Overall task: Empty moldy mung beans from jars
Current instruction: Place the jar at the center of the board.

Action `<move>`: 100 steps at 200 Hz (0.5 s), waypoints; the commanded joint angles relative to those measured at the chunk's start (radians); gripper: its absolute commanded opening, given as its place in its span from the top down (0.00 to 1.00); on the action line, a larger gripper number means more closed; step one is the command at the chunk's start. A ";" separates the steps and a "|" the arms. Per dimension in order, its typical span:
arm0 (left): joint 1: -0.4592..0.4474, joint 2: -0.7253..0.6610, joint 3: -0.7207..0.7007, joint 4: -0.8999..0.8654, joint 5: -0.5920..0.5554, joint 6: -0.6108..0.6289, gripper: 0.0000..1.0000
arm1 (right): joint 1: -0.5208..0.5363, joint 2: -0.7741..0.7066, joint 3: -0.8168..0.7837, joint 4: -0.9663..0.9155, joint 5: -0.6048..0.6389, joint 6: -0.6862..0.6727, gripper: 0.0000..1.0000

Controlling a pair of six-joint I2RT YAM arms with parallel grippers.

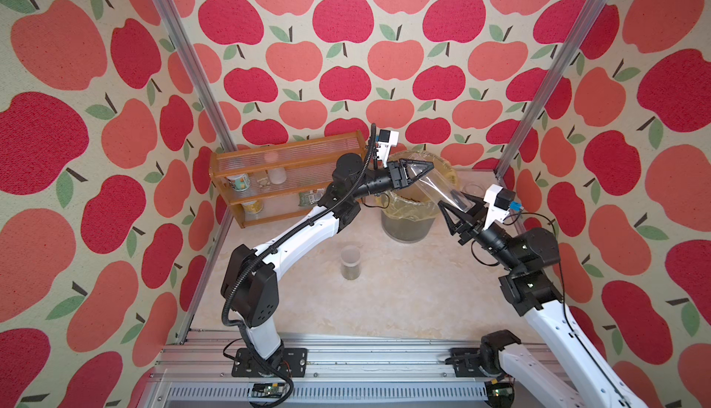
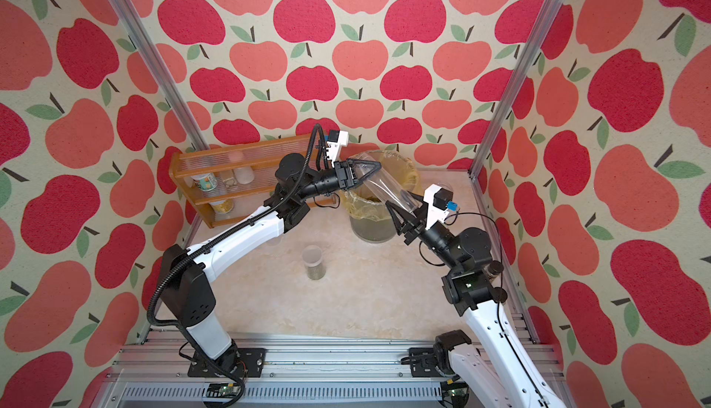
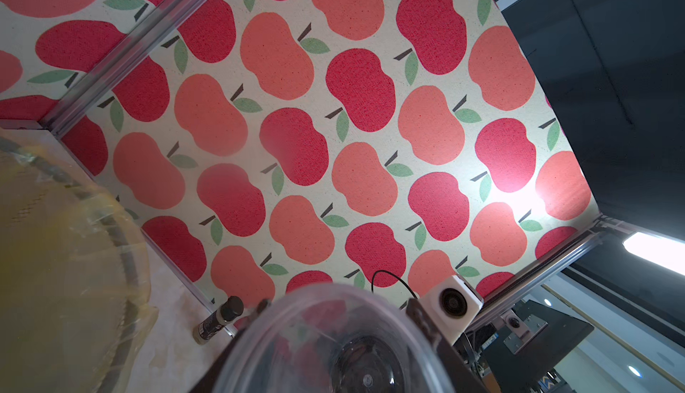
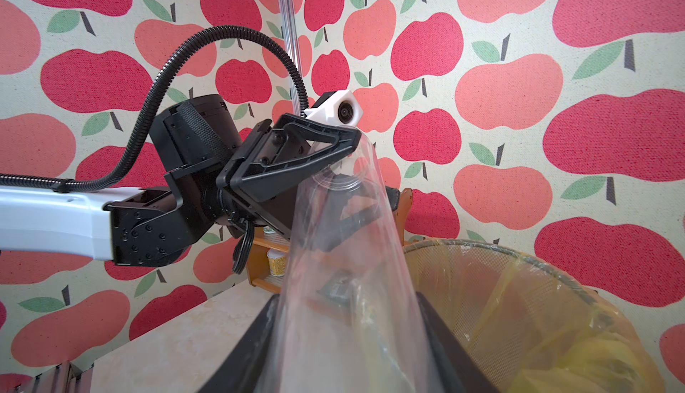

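Tall jar (image 1: 438, 187): a clear slim cylinder with no grains visible inside. It is tilted and bridges the two sets of fingers.
Mung beans (image 1: 407, 197): olive grains lie in the bin, behind the fingers. More fill the short jar (image 1: 351, 262), which stands well apart from both grippers.
Left gripper (image 1: 423, 173): clamped on the jar's higher end.
Right gripper (image 1: 459, 207): clamped on the lower end, with the wall between its fingers.
Mouth: I cannot tell which end is open.
Bin (image 1: 408, 229): grey, lined with yellow, behind the jar and off to its side.
Doing it well: two clamps on one stiff tube will probably fight each other, so one should release before the other swings. Hold the open end above the liner so stray grains fall inside.
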 commanded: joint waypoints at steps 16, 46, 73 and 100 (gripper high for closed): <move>-0.002 0.026 0.038 0.018 0.075 0.038 0.56 | 0.004 0.015 0.002 0.001 0.052 -0.021 0.45; 0.001 -0.001 0.048 -0.090 0.062 0.117 0.58 | 0.003 0.021 0.001 -0.010 0.069 -0.016 0.27; 0.007 -0.057 0.053 -0.228 0.014 0.248 0.60 | 0.004 0.015 0.005 -0.041 0.087 -0.014 0.07; 0.006 -0.135 0.065 -0.375 -0.049 0.403 0.59 | 0.004 -0.019 0.014 -0.111 0.091 -0.022 0.01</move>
